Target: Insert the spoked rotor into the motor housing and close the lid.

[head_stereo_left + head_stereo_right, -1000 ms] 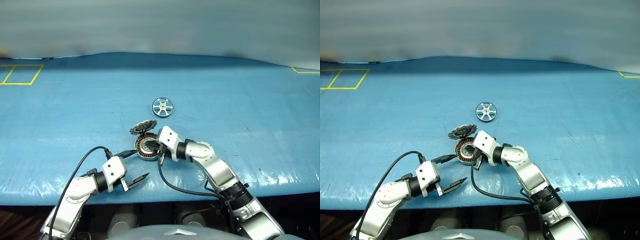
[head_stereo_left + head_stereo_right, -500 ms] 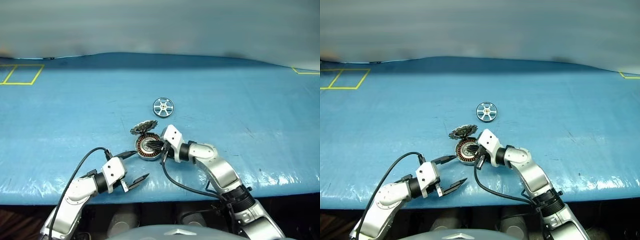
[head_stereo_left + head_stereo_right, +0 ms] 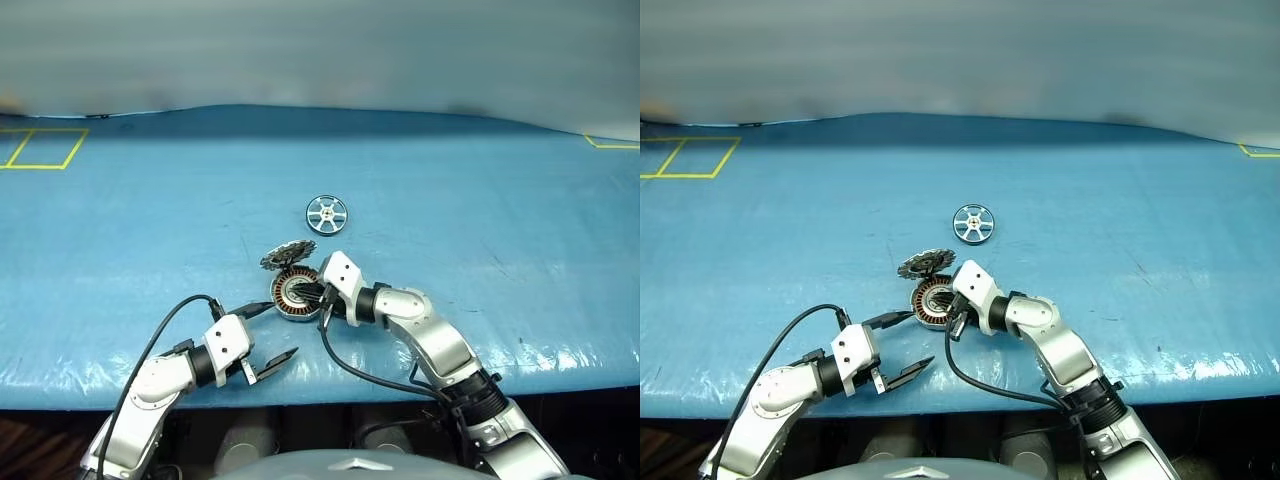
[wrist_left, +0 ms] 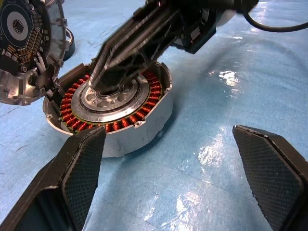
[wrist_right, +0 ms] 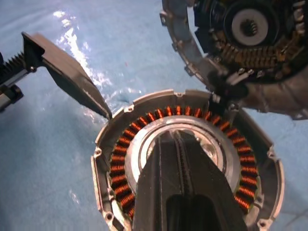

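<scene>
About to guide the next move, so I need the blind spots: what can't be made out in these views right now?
- Centre of the motor housing: in the right wrist view, hidden under the shut right gripper, so contact there is unclear.
- Lid: cut off by the left wrist view's edge.
- Spoked rotor: too small in the head views for fine detail.
- Left gripper: open, holding nothing.

The motor housing [image 4: 144, 115] is matt cast metal with glossy copper windings. The blue table covering [image 4: 231, 144] is glossy, wrinkled sheeting. Finger pads [image 4: 269, 163] are knurled black.
</scene>
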Robot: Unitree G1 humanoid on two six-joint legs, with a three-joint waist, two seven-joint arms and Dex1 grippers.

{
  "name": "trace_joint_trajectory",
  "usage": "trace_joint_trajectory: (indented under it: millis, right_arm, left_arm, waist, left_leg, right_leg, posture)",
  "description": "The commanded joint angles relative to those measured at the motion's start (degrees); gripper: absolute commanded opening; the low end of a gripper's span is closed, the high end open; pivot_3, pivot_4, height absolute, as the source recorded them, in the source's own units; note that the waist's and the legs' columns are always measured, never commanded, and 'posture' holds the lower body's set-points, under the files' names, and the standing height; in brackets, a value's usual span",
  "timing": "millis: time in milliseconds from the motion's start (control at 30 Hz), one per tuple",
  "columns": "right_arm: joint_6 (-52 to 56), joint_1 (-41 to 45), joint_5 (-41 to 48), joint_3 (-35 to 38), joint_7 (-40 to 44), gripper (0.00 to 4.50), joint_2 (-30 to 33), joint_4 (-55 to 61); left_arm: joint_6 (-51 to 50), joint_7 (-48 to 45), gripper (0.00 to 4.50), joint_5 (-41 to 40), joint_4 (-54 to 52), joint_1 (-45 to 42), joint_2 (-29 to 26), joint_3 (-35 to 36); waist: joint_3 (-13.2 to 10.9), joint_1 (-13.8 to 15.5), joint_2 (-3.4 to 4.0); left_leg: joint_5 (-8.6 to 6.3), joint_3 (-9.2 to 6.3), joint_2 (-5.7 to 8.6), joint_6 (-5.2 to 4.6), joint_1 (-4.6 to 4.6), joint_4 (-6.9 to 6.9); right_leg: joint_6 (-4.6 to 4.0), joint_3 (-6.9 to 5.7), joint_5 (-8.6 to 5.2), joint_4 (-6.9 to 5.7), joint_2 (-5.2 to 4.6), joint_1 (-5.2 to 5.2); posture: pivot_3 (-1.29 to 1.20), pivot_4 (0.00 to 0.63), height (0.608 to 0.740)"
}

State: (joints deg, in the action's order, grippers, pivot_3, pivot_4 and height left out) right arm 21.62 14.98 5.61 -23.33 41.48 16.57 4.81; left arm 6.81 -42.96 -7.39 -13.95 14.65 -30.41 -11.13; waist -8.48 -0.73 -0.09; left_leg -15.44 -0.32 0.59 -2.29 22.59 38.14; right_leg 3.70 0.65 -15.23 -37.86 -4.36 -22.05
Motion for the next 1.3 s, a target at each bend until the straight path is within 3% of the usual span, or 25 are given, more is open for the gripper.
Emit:
trace_joint_trajectory:
  millis: [33, 333, 700, 1033, 1133, 1233, 1300]
  right_arm:
    - [-0.48, 0.22, -4.16, -2.30, -0.46, 0.02, 1.98, -1.24]
    - [0.65, 2.39, -12.62, -6.14, -1.92, 0.02, 6.03, 0.24]
    - [2.53, -0.37, 0.59, 2.43, 1.08, 0.02, 1.81, 7.59]
    - [3.34, 0.54, -0.60, 9.55, -1.72, 0.02, 8.10, 8.38]
    - [0.93, 3.39, -2.37, 10.79, -3.83, 0.61, 8.54, 3.92]
    - [-3.02, 7.91, -4.29, 10.50, -5.11, 1.56, 7.76, -1.36]
    - [-5.47, 12.02, -4.36, 10.14, -5.19, 1.56, 5.82, -6.75]
  left_arm:
    - [0.47, 0.16, 4.50, -0.14, -1.89, 0.33, 0.19, 0.06]
    - [0.37, 0.36, 4.50, -0.16, -1.88, 0.47, 0.23, -0.07]
    - [0.56, 0.14, 4.50, -0.67, -1.45, 0.75, 0.55, -0.30]
    - [0.96, -1.66, 4.50, -3.72, -1.58, 0.80, 0.93, 0.80]
    - [0.86, -1.89, 4.50, -4.16, -1.73, 0.85, 0.80, 1.09]
    - [0.48, -2.44, 4.50, -4.95, -2.22, 1.20, 0.72, 1.34]
    - [0.41, -2.23, 4.50, -4.96, -2.47, 1.52, 0.66, 1.59]
  waist:
    - [0.01, -0.01, 0.00]
    - [0.22, 0.08, -0.12]
    - [0.21, 0.09, -0.13]
    - [0.19, 0.08, -0.12]
    - [0.18, -0.07, -0.11]
    - [0.18, -0.23, -0.11]
    - [0.17, -0.43, -0.11]
  left_leg:
    - [0.00, -0.01, -0.01, 0.00, 0.00, 0.00]
    - [0.00, -0.02, -0.01, 0.01, -0.03, 0.01]
    - [-0.01, -0.06, -0.01, 0.00, 0.11, -0.10]
    - [-0.01, -0.04, -0.01, 0.00, 0.33, -0.12]
    - [0.00, -0.02, -0.01, 0.01, 0.35, -0.15]
    - [0.01, 0.02, 0.00, 0.02, 0.35, -0.15]
    - [0.01, 0.03, -0.01, 0.02, 0.35, -0.16]
  right_leg:
    - [-0.01, -0.01, 0.00, 0.00, 0.00, 0.00]
    - [-0.07, -0.03, -0.03, 0.00, -0.01, 0.04]
    - [-0.10, -0.04, -0.05, 0.05, -0.09, -0.07]
    - [-0.11, -0.03, -0.06, 0.05, -0.14, -0.32]
    - [-0.12, -0.02, -0.06, 0.05, -0.12, -0.36]
    - [-0.11, 0.00, -0.06, 0.03, -0.08, -0.37]
    - [-0.11, 0.00, -0.06, 0.02, -0.05, -0.37]
  posture:
    - [0.00, 0.150, 0.740]
    - [0.00, 0.150, 0.740]
    - [0.00, 0.150, 0.740]
    - [0.00, 0.150, 0.740]
    - [0.00, 0.150, 0.740]
    - [0.00, 0.150, 0.740]
    - [0.00, 0.150, 0.740]
